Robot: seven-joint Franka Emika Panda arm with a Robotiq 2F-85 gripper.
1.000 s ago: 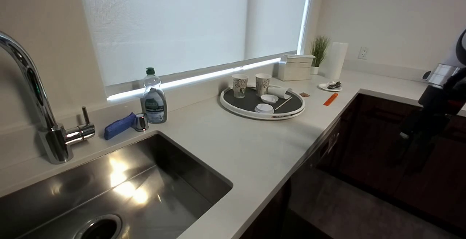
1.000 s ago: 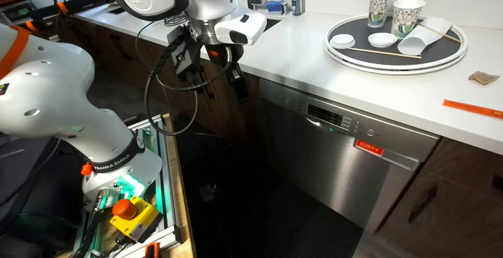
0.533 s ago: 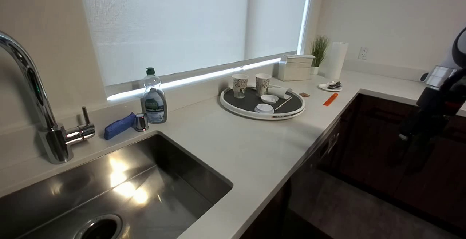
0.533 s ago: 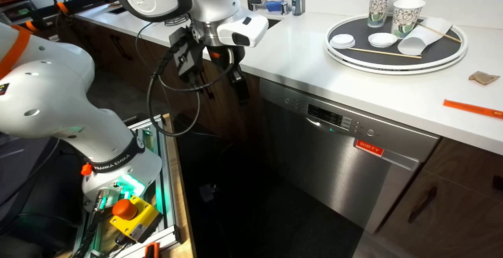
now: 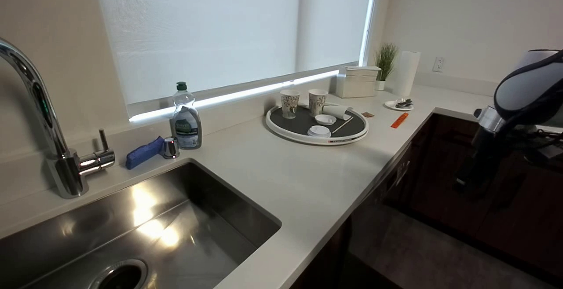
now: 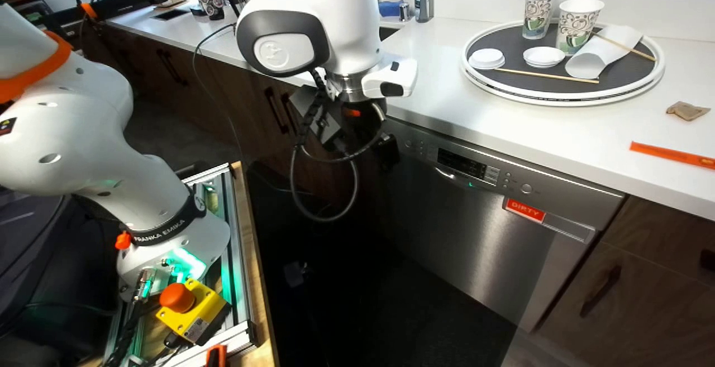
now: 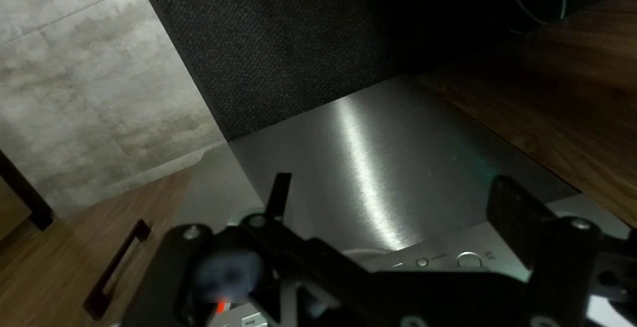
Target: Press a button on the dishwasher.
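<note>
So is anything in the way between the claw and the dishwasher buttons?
Nothing visible stands between the open claw and the dishwasher buttons. The counter runs above them, and the round tray rests on it.

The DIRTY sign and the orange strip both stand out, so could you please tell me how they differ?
In an exterior view, the DIRTY sign is red with pale lettering, while the orange strip shows no readable text. The sign sits against the upright front of the dishwasher; the strip lies flat on the counter. The strip looks long and slim, the sign shorter and stubbier. Both are brightly colored and roughly rectangular.
</note>
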